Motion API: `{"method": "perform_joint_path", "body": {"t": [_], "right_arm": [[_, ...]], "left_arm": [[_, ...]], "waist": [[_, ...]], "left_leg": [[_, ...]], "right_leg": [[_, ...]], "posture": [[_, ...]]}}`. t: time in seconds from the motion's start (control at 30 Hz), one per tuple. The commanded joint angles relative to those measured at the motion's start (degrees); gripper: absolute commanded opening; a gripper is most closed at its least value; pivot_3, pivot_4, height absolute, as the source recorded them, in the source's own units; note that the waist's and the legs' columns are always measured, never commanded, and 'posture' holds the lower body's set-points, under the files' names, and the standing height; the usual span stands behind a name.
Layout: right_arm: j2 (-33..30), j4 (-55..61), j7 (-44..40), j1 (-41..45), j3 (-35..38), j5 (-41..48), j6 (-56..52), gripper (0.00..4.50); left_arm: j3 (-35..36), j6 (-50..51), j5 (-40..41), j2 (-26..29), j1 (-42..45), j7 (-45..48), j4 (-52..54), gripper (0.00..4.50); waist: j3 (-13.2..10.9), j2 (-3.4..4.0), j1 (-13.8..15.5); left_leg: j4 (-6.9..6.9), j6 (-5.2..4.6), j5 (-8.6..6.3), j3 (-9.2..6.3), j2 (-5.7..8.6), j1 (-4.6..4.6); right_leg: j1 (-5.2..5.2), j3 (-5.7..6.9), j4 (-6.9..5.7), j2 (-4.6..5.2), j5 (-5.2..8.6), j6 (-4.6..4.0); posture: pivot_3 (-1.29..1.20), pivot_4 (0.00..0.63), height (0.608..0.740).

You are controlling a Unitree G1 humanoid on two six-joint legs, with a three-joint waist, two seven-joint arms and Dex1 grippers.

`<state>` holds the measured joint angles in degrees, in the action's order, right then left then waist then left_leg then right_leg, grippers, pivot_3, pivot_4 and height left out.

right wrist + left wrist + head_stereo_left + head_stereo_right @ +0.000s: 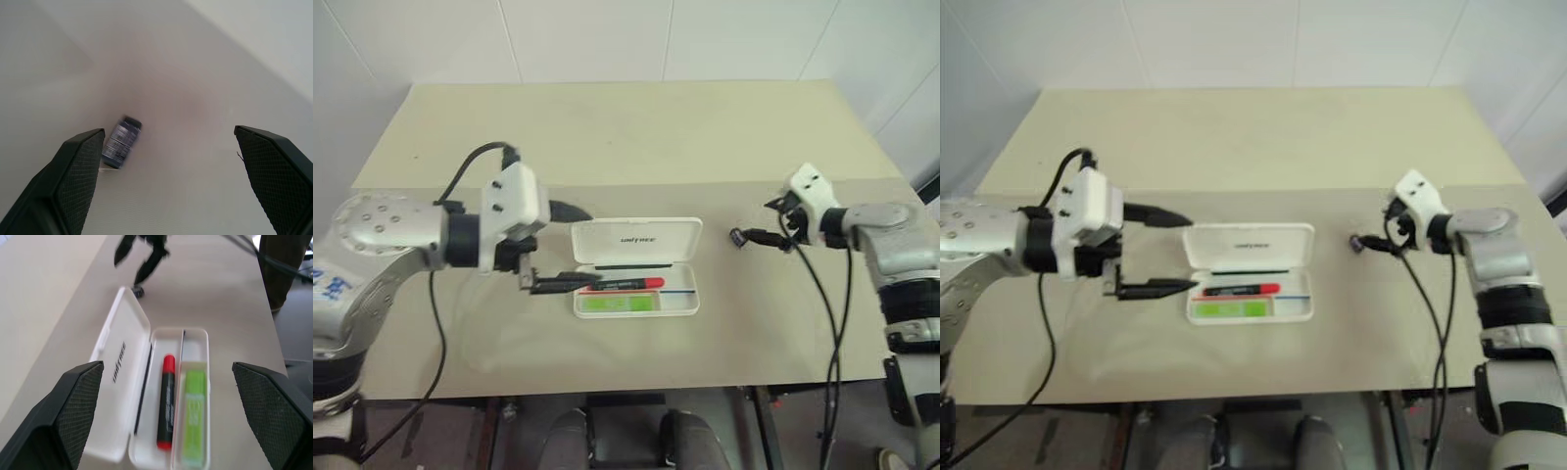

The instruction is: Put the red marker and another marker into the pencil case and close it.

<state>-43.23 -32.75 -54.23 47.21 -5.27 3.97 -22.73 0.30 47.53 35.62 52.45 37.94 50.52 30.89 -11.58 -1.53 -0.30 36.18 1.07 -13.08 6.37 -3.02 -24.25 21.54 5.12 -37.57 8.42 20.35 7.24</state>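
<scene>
Left eye view: the flat white hard-plastic pencil case [636, 279] lies open mid-way across the beige tabletop [626, 127], lid raised at its far edge. Inside, the short red marker with a black middle [628, 284] lies beside the chunky light-green highlighter [619, 304]. The left gripper [563, 247] hovers at the case's left end, jaws released, empty. The right gripper [754, 225] is well apart, jaws spread, near a tiny dark cylinder [121, 142].

Head stereo pair high over the table [626, 127]; wrist cameras close, looking down.
</scene>
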Motion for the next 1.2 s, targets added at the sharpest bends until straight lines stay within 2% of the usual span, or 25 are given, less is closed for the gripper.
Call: {"method": "perform_joint_path", "body": {"t": [0.03,0.23,0.53,0.63,0.9,0.97,1.1,1.2], "right_arm": [[0.21,0.45,1.69,2.14,0.86,-0.88,-1.48,4.47],[1.71,1.58,2.76,1.51,1.26,-0.73,-4.3,4.47],[2.79,5.16,4.83,-0.64,1.66,-0.22,-12.2,4.47],[4.56,6.3,6.91,-1.66,2.38,0.27,-14.52,3.89],[4.19,8.47,6.7,-1.63,2.97,0.59,-14.68,1.16],[2.56,11.95,2.87,-2.76,3.79,2.52,-12.92,0.48],[-2.75,25.96,-11.17,-7.99,9.3,12.98,-7.45,0.39],[-6.78,31.88,-17.37,-9.67,12.15,18.36,-7.76,0.39]], "left_arm": [[-5.39,0.49,-4.21,-3.84,5.1,-4.7,-0.39,4.5],[-10.28,4.72,-6.59,-10.88,12.69,-9.2,-2.69,4.5],[-10.95,7.53,-6.32,-12.36,12.85,-8.93,-0.35,4.5],[-10.84,7.74,-6.5,-12.12,13.02,-8.86,-0.26,4.5],[-10.05,7.85,-6.35,-11.28,12.56,-8.38,0.13,4.5],[-9.96,7.16,-6.32,-10.82,12.3,-7.55,0.32,4.5],[-8.97,4.47,-5.6,-8.14,10.44,-3.3,1.06,4.5],[-6.69,2.64,-4.04,-5.44,7.99,0.64,1.91,4.5]], "waist": [[0.0,0.0,0.1],[0.0,-0.01,0.16],[0.0,0.0,0.14],[0.0,-0.01,0.11],[0.01,-0.01,0.06],[0.0,-0.01,0.16],[-0.01,0.01,0.43],[-0.01,0.01,0.24]], "left_leg": [[0.01,0.0,0.0,0.0,-0.01,0.0],[0.04,0.0,0.0,-0.02,-0.01,0.0],[0.04,0.0,0.0,-0.02,-0.01,0.0],[0.04,0.0,0.0,-0.03,-0.02,0.0],[0.13,0.0,0.0,-0.01,-0.02,0.06],[0.1,0.0,0.0,-0.01,-0.02,0.05],[-0.01,-0.01,0.0,-0.02,0.0,-0.04],[0.02,-0.02,-0.01,-0.01,0.0,-0.04]], "right_leg": [[0.0,0.0,0.0,0.0,0.0,0.0],[-0.03,0.01,-0.02,-0.01,0.0,0.0],[-0.03,0.0,0.0,-0.01,0.0,0.0],[-0.04,0.01,0.0,-0.01,0.0,0.0],[-0.05,-0.06,0.02,-0.02,0.0,0.0],[-0.04,-0.05,0.01,-0.02,0.0,0.0],[-0.01,0.0,0.08,-0.02,0.0,0.01],[-0.01,0.0,0.08,-0.02,-0.01,0.02]], "posture": [[0.0,0.15,0.74],[0.0,0.15,0.74],[0.0,0.15,0.74],[0.0,0.15,0.74],[0.0,0.15,0.74],[0.0,0.15,0.74],[0.0,0.15,0.74],[0.0,0.15,0.74]]}}
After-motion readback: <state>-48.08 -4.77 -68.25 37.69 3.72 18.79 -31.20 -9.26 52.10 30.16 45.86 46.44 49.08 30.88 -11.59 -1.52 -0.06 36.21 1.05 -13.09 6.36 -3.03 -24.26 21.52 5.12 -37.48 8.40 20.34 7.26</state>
